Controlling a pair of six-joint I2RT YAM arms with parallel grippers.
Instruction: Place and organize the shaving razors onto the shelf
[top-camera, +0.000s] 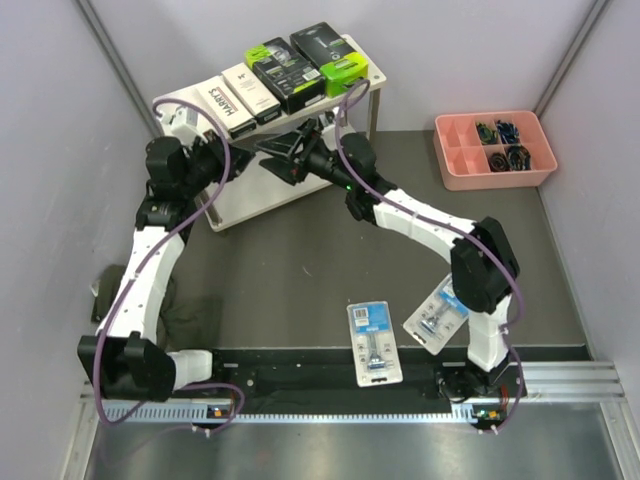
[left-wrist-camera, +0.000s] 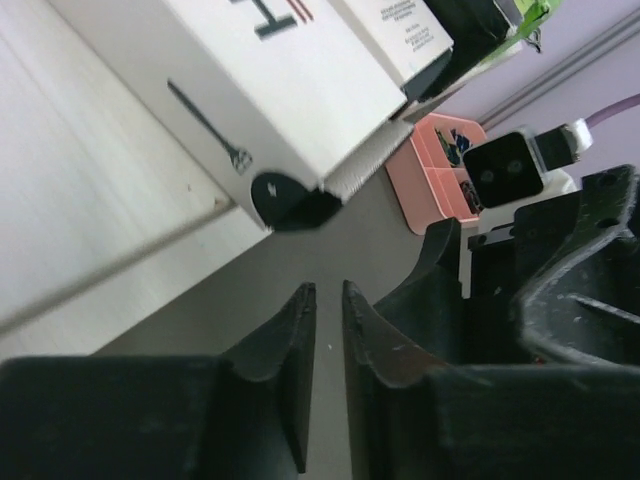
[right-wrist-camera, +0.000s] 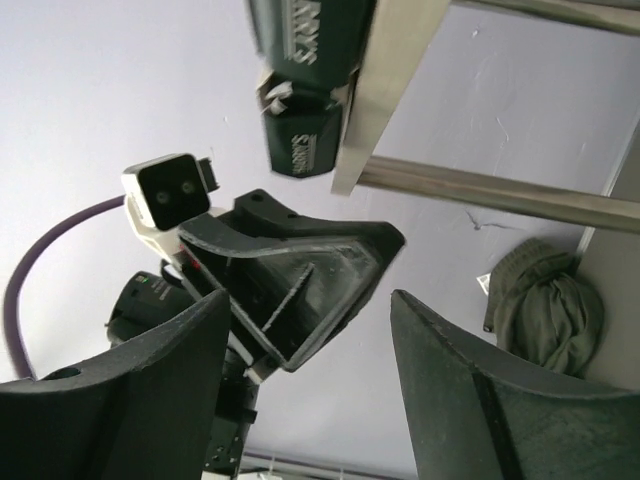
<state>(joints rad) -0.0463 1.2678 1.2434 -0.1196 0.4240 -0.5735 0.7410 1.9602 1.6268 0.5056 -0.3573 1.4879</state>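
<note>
White "HARRY'S" boxes (top-camera: 228, 103) beside black-and-green packs (top-camera: 283, 72) atop shelf (top-camera: 250, 195)

Colours on my screen
I see white boxes (top-camera: 240, 100) with black lettering and black-and-lime-green packs (top-camera: 300, 65) on the pale shelf (top-camera: 255, 195), clear packs (top-camera: 373, 342) with blue cards on the dark grey surface (top-camera: 300, 270), a pink tray (top-camera: 497, 180).
</note>
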